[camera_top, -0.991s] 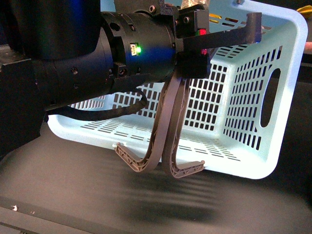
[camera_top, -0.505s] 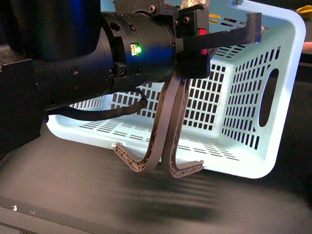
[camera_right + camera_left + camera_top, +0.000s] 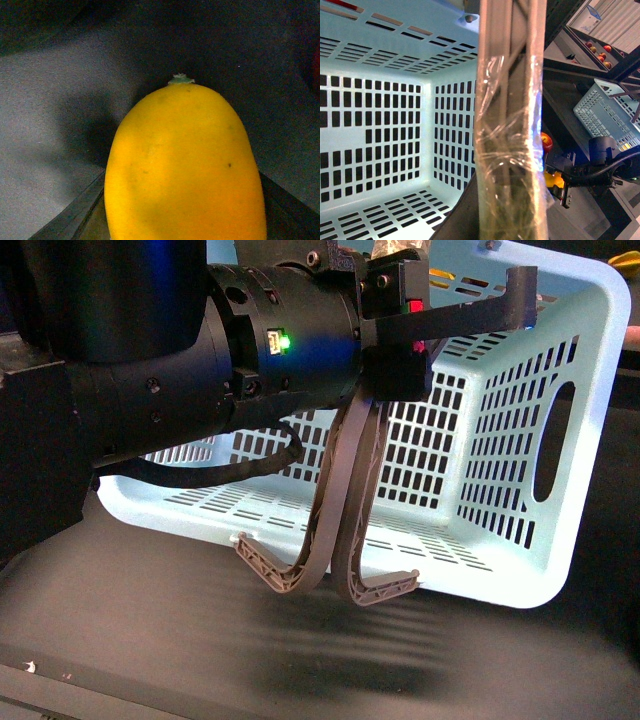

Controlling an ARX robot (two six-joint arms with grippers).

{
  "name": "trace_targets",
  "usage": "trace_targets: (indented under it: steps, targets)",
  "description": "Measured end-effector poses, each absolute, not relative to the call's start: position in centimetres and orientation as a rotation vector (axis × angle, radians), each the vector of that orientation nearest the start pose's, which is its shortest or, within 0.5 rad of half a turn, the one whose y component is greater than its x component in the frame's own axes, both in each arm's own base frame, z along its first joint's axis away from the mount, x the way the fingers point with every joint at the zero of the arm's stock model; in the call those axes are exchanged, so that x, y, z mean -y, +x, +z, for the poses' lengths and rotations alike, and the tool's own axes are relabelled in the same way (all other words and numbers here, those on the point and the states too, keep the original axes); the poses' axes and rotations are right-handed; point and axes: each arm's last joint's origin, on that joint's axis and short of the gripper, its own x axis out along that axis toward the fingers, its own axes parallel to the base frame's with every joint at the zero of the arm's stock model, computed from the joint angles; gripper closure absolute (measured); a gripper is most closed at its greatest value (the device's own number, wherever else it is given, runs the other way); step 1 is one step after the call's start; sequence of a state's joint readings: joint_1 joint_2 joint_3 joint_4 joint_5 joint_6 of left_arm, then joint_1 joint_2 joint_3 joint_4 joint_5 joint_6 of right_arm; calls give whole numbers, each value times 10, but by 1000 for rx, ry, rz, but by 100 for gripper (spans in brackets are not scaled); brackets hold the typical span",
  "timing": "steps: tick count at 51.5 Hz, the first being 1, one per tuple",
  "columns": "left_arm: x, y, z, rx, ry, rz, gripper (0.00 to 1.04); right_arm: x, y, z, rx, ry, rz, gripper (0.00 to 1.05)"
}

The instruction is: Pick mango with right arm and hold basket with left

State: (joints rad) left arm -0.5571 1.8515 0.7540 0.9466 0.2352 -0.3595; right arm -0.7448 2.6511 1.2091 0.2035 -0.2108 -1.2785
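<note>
We see the left arm [image 3: 220, 370], black and bulky with a small green light [image 3: 284, 340], filling the near side of the front view. Its left pincer [image 3: 515, 298] reaches toward the light blue-green basket [image 3: 500, 440], which is upright, its open mouth facing up. One end wall shows an oval hand hole [image 3: 555, 440].

The basket's two grey-brown hoop handles [image 3: 345, 500] curve up from its rim and pass into the pincer close to its body. In the left wrist view they run straight across the middle, pressed together and bound with clear tape [image 3: 510, 165]. The pincer looks closed on this bundle, though its black housing hides the contact itself. The basket's lower edge hangs low over the dark surface [image 3: 300, 660]; we cannot tell whether it touches.

The mango [image 3: 185, 165] is in the right pincer [image 3: 180, 207], stalk end pointing away from the wrist camera. The dark fingers [image 3: 75, 215] lie against both its sides, parted just to its width. Grey surface lies beyond it. The left wrist view also shows the mango, outside the basket and well off to one side, with a red fruit [image 3: 546, 141] just beside it.
</note>
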Motion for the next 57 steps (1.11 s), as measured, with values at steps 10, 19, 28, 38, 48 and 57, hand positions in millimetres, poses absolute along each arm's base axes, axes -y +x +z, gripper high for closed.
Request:
trace_targets:
  steps: [10,19,28,38,48,57]
  targets:
    - [192,296,152,-293,-315,-754,95,250,280,-98,-1155,-531,286,41]
    - [192,296,152,-293,-315,-754,95,246,277,-92,-1100,-481,286,41]
    - [192,296,152,-293,-315,-754,95,235,270,-59,-965,-433,287,41]
    - [193,296,152,-293,-315,-755,95,222,262,-12,-810,-375,260,41]
    - [192,296,152,-293,-315,-754,95,186,254,57,-618,-247,244,41]
    - [193,296,152,-293,-315,-754,95,143,248,106,-488,-162,276,41]
